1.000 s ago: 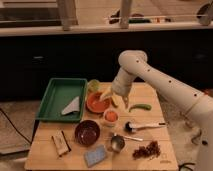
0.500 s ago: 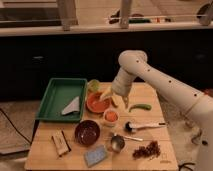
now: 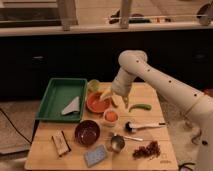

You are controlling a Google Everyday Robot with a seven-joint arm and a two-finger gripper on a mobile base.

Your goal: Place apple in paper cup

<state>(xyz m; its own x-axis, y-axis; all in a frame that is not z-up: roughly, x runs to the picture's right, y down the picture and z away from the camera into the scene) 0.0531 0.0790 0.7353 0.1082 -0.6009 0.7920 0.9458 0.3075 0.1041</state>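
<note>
The apple, orange-red, sits in the mouth of the small white paper cup near the middle of the wooden table. My gripper hangs at the end of the white arm, just above and behind the cup, beside the orange bowl. Its fingers are spread and hold nothing. The apple is clear of them.
A green tray with a grey cloth stands at the left. A dark red bowl, a metal measuring cup, a blue sponge, a snack bar, a grape bunch, a spoon and a green pepper lie around the cup.
</note>
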